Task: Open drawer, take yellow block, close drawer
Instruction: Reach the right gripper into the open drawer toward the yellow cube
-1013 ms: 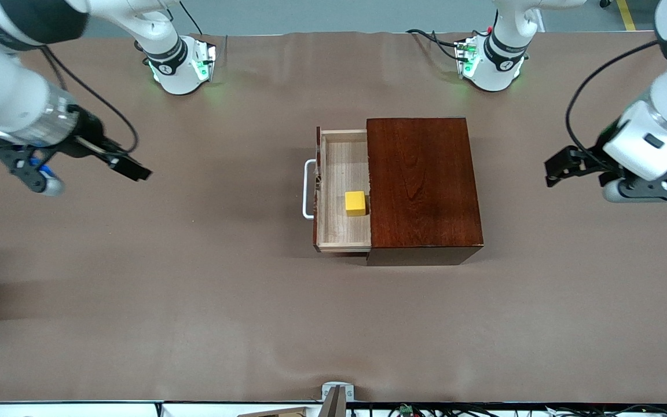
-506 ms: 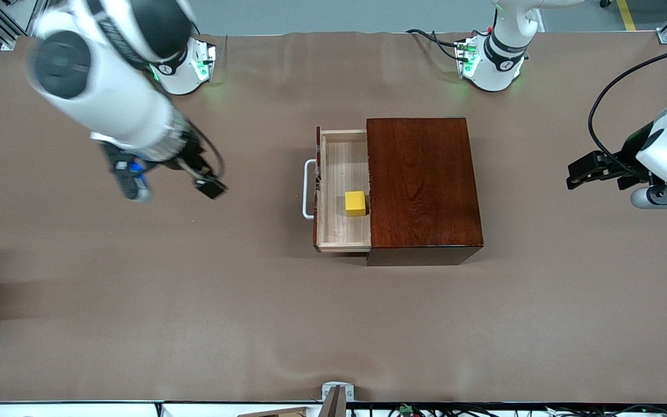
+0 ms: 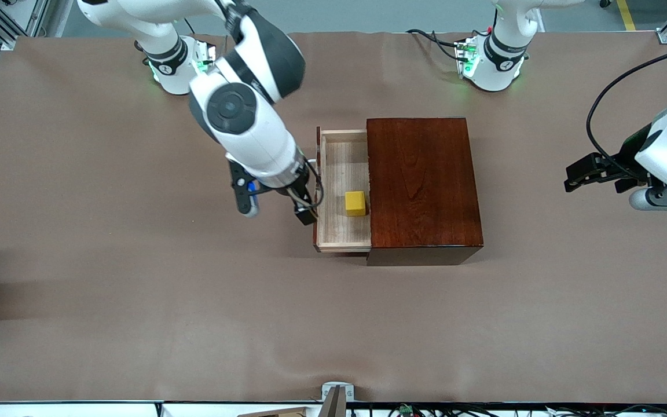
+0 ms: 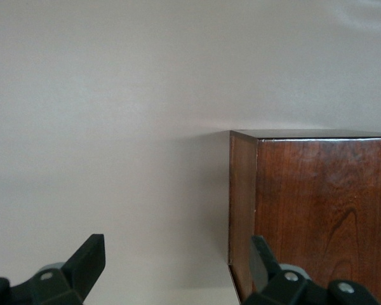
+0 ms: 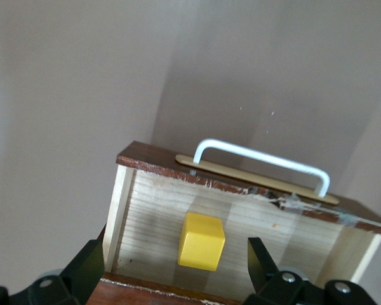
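White arms (image 3: 252, 133), apparently black-jointed

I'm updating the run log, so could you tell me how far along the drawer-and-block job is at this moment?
Done: the drawer stands pulled out of the cabinet. In hand: the right gripper hangs open over the drawer's front by the handle, not touching the yellow block, which lies in the tray. Left: grasping and lifting the block, then closing the drawer. The left gripper waits, open, toward the left arm's end of the table.

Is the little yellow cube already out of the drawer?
No, the yellow cube sits inside the open drawer, with no gripper touching it.
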`<state>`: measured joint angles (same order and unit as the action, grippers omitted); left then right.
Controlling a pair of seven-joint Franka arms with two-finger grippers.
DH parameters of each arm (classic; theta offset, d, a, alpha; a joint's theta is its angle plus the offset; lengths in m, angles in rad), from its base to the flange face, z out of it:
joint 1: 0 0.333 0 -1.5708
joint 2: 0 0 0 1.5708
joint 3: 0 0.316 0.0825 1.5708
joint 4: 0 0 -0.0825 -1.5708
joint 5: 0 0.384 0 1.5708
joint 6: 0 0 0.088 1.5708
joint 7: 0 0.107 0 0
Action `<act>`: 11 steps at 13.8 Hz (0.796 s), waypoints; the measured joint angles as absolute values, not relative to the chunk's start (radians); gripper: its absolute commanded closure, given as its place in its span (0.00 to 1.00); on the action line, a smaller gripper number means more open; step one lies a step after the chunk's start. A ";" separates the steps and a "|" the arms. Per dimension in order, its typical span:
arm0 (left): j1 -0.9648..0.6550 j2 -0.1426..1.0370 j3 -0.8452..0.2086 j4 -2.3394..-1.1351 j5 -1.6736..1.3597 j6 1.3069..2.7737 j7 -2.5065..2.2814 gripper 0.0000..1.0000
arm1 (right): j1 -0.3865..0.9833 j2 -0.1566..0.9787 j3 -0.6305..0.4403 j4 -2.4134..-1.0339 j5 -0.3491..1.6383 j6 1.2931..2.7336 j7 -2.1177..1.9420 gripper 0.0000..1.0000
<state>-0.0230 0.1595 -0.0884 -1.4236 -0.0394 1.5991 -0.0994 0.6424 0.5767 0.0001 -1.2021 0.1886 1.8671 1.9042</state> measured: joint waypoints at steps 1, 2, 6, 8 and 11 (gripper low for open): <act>-0.023 0.159 -0.089 -1.424 -0.039 1.601 -0.099 0.00 | 0.651 0.603 0.000 -1.184 0.190 1.872 1.920 0.00; -0.023 0.159 -0.089 -1.424 -0.039 1.602 -0.099 0.00 | 0.658 0.627 0.000 -1.167 0.190 1.877 1.935 0.00; -0.023 0.159 -0.089 -1.424 -0.039 1.605 -0.099 0.00 | 0.674 0.686 0.000 -1.138 0.192 1.920 1.952 0.00; -0.023 0.159 -0.088 -1.424 -0.039 1.605 -0.099 0.00 | 0.697 0.705 0.000 -1.136 0.193 1.926 1.957 0.00; -0.023 0.159 -0.089 -1.424 -0.036 1.605 -0.099 0.00 | 0.728 0.730 -0.002 -1.135 0.193 1.929 1.974 0.00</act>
<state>-0.0229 0.1589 -0.0887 -1.4236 -0.0358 1.6051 -0.0993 0.7278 0.7296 -0.0020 -1.1355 0.1927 1.9294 1.9737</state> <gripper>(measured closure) 0.000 0.000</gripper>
